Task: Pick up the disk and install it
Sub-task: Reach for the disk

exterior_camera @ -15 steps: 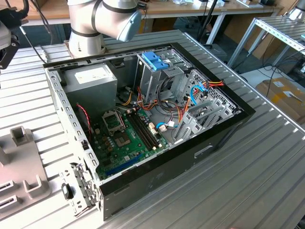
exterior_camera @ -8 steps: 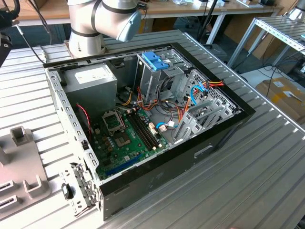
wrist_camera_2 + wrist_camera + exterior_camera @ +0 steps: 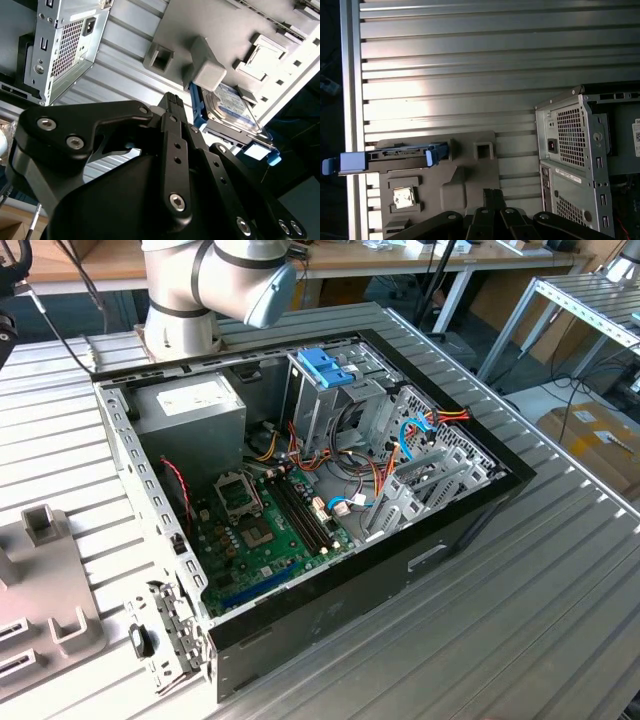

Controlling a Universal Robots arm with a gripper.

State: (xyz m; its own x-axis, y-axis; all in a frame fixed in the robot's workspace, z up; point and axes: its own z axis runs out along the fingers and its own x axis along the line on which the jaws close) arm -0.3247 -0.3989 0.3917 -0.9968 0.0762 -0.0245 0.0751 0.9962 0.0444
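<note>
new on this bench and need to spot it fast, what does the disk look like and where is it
Find the computer case on the slatted metal table; a flat grey fixture lies beside its rear panel. The disk stands on edge along one side of that fixture. It alone carries light-blue rails; the small square chip nearby is plain silver.

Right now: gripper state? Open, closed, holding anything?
Gripper: cannot be told whether it is open or closed. It is not holding the disk, which sits in the grey fixture, apart from it.
</note>
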